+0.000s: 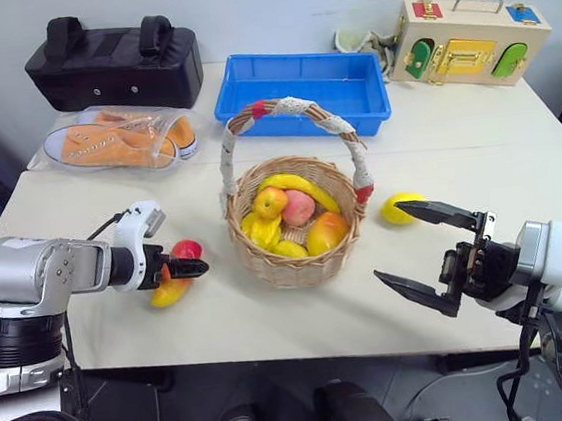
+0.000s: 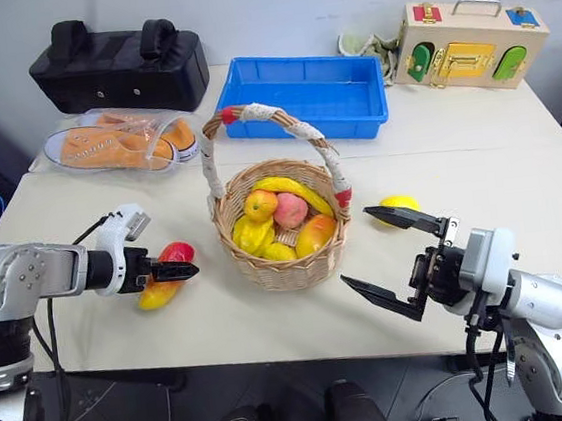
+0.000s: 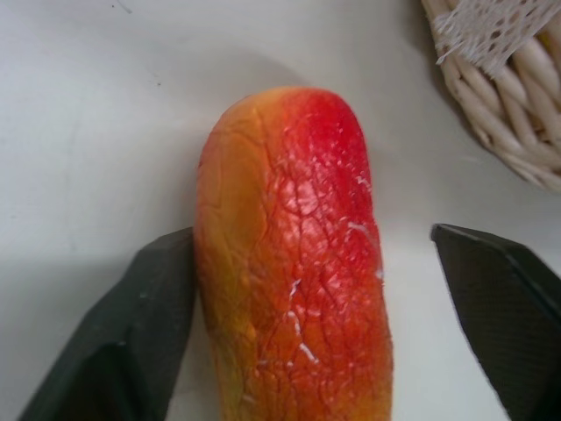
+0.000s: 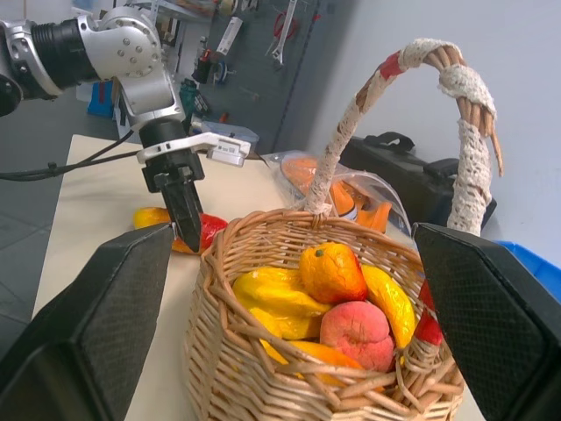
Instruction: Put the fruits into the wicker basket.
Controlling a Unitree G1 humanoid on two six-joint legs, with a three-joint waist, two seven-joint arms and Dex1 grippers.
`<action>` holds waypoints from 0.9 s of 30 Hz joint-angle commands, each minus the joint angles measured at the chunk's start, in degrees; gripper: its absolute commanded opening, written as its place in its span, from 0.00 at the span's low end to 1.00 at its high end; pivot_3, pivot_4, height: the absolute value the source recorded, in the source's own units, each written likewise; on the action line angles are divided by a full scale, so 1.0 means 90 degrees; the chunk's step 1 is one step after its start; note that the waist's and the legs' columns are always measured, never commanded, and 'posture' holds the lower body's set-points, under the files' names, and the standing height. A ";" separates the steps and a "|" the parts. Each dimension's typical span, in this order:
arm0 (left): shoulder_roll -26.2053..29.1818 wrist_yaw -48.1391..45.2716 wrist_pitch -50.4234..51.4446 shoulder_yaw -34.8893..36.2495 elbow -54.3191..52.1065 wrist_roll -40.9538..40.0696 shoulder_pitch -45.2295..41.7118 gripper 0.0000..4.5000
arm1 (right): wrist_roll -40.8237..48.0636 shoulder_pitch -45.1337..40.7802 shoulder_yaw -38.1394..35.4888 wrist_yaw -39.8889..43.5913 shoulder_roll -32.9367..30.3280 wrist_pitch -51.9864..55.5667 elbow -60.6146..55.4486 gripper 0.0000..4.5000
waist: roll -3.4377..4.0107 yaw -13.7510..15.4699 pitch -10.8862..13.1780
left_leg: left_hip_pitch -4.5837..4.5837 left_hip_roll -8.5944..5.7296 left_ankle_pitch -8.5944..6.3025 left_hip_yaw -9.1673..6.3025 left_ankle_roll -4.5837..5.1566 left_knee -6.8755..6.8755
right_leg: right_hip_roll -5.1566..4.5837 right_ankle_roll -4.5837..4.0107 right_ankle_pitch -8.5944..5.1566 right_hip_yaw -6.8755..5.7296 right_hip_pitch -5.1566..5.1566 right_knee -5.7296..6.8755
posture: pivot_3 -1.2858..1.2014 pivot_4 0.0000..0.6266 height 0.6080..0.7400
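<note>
A red-and-yellow mango (image 1: 176, 280) lies on the white table, left of the wicker basket (image 1: 296, 261). My left gripper (image 1: 193, 268) points down over the mango with its fingers either side. In the left wrist view one finger (image 3: 131, 342) touches the mango (image 3: 294, 263) and the other (image 3: 508, 307) stands clear of it, so the gripper is open. The basket holds a banana (image 1: 299, 186), a peach (image 1: 299, 207), another mango (image 1: 326, 232) and other yellow fruit. A lemon (image 1: 399, 208) sits on the table right of the basket. My right gripper (image 1: 391, 242) hovers wide open near the lemon, holding nothing.
A blue plastic tray (image 1: 298, 88) stands behind the basket. Orange sneakers in a clear bag (image 1: 118, 139) and a black case (image 1: 113, 65) are at the back left. A wooden latch box (image 1: 466, 40) is at the back right. The table's front edge (image 1: 276, 357) runs just below both grippers.
</note>
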 commanded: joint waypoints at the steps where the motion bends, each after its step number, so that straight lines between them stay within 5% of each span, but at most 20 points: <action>1: 0.0181 -0.0183 -0.0428 -0.0192 -0.0093 0.0138 0.0210 0.74 | 0.0052 -0.0176 -0.0030 -0.0150 -0.0072 0.0060 -0.0271 1.00 | 0.0000 -0.0001 0.0000 | 0.0000 0.0000 0.0000 0.0000 0.0000 0.0000 | 0.0000 0.0000 0.0000 0.0000 0.0000 0.0000 | 0.52 0.24 1.00; 6: 0.0847 -0.0875 -0.1395 -0.0083 -0.0159 0.0195 0.0575 0.47 | 0.0067 -0.0220 -0.0035 -0.0207 -0.0088 0.0140 -0.0266 1.00 | 0.0000 -0.0019 0.0001 | -0.0003 0.0001 -0.0001 0.0002 0.0000 -0.0011 | 0.0000 -0.0003 -0.0001 0.0001 -0.0005 -0.0007 | 0.52 0.24 1.00; 10: 0.1138 -0.1635 -0.2948 0.0424 -0.0068 0.0290 0.1137 0.44 | 0.0235 -0.0135 -0.0163 -0.0337 -0.0092 0.0291 -0.0345 1.00 | 0.0000 -0.0014 0.0001 | -0.0009 0.0001 -0.0003 0.0003 0.0003 -0.0012 | -0.0002 -0.0004 -0.0002 0.0001 -0.0008 -0.0014 | 0.52 0.24 1.00; 13: 0.1222 -0.3376 -0.5244 0.1500 0.0152 0.0070 0.1729 0.44 | 0.0280 0.0117 -0.0393 -0.0397 -0.0140 0.0338 -0.0452 1.00 | 0.0000 -0.0016 0.0001 | -0.0013 0.0001 -0.0004 0.0004 0.0005 -0.0013 | -0.0006 -0.0005 -0.0003 -0.0002 -0.0009 -0.0019 | 0.52 0.24 1.00; 16: 0.1100 -0.4139 -0.5906 0.2253 0.0167 -0.0495 0.1543 0.44 | 0.0277 0.0367 -0.0629 -0.0462 -0.0162 0.0355 -0.0525 1.00 | -0.0002 -0.0005 0.0002 | -0.0018 0.0002 -0.0007 0.0004 0.0007 -0.0015 | -0.0008 -0.0010 -0.0006 -0.0010 -0.0010 -0.0025 | 0.52 0.24 1.00; 20: 0.0996 -0.4842 -0.6589 0.1390 -0.0593 -0.0345 0.1048 0.44 | 0.0263 0.0470 -0.0946 -0.0779 -0.0043 0.0293 -0.0560 1.00 | 0.0003 0.0047 0.0001 | -0.0010 -0.0013 -0.0020 0.0003 0.0030 -0.0014 | -0.0022 -0.0006 -0.0003 -0.0011 0.0011 -0.0035 | 0.52 0.24 1.00; 27: -0.0442 -0.3662 -0.6482 -0.0645 -0.0782 0.0766 -0.0791 0.44 | 0.0140 0.0610 -0.1200 -0.1005 0.0042 0.0187 -0.0549 1.00 | 0.0001 0.0154 0.0001 | -0.0019 -0.0024 -0.0023 0.0006 0.0044 -0.0001 | -0.0018 0.0018 0.0010 0.0000 0.0013 -0.0051 | 0.52 0.24 1.00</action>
